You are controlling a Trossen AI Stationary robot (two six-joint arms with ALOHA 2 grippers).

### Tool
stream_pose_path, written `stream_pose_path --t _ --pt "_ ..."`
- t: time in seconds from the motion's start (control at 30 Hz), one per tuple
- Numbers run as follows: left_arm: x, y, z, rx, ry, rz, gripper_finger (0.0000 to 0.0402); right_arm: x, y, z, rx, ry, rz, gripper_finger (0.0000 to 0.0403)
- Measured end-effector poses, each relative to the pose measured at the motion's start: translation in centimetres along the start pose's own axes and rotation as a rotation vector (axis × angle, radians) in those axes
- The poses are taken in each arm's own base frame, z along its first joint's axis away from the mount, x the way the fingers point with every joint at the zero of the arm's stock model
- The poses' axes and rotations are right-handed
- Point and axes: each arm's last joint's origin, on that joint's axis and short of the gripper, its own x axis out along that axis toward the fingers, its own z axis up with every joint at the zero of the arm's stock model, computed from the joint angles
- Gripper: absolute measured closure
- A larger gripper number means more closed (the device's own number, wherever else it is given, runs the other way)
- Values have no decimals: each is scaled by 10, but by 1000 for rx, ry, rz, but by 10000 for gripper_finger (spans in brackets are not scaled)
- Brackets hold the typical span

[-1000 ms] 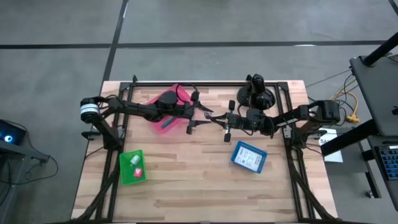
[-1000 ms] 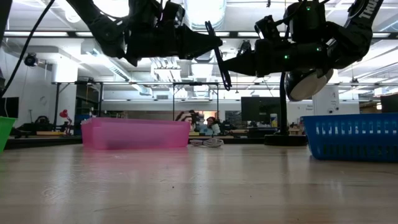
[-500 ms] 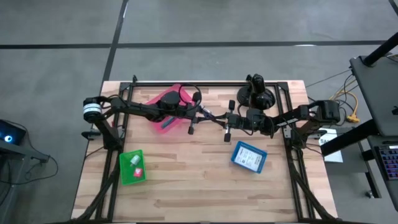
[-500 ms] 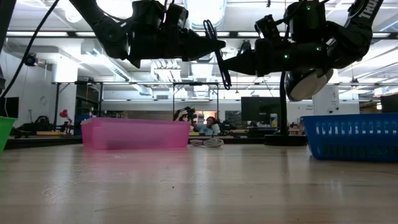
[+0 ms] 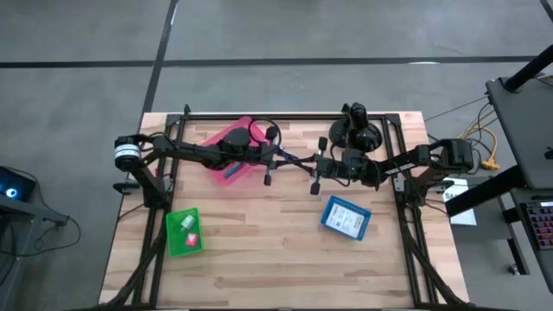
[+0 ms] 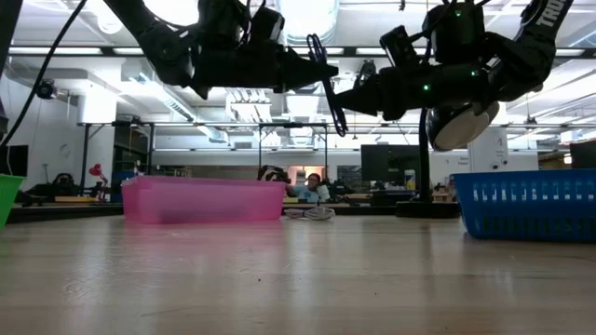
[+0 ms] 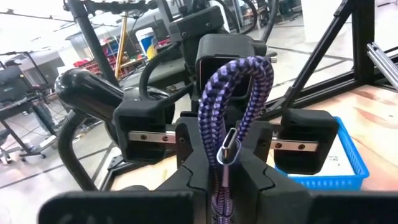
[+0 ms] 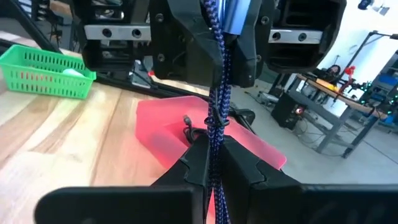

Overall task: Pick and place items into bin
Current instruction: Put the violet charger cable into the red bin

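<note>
A braided purple-and-black cable (image 7: 231,99) hangs in the air above the middle of the tabletop (image 5: 259,250), stretched between the two arms. The left pincer (image 7: 225,163) is clenched on one end of it, where a loop of the braid and a silver plug (image 7: 226,144) stand up between its fingers. The right pincer (image 8: 212,163) is clenched on the same cable, which runs straight up from between its fingers to the left pincer facing it. In the low view the cable (image 6: 328,82) shows as a thin dark loop between the two pincer heads, well clear of the wood.

The pink bin (image 5: 216,138) lies just beside the left pincer (image 5: 278,161), under the left arm, toward the far edge of the tabletop. It holds a black coiled cable (image 8: 198,132) and a blue stick (image 5: 233,172). The right wrist view looks down past the held cable onto this bin.

The blue basket (image 5: 346,217) sits near the right pincer (image 5: 316,167), on the side toward the near edge; inside it is a flat pale thing that cannot be made out. The green basket (image 5: 182,231) stands well apart, toward the near left corner, and holds a small red block (image 5: 192,239) and a pale piece (image 5: 187,222).

The black domed camera mount (image 5: 356,131) stands at the far edge, behind the right arm.
</note>
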Motion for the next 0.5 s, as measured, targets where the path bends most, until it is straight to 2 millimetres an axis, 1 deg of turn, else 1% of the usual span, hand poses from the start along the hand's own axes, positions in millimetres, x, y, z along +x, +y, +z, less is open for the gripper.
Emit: stream_pose_path --t 0.13,0.4,0.5 --pt "0 2 2 3 -1 17 387 0 1 -1 22 9 6 356" --pt "-2 5 6 11 -7 51 384 -1 1 -5 28 44 -29 266" --pt "-3 8 8 11 35 174 387 -1 1 -5 28 41 -38 239"
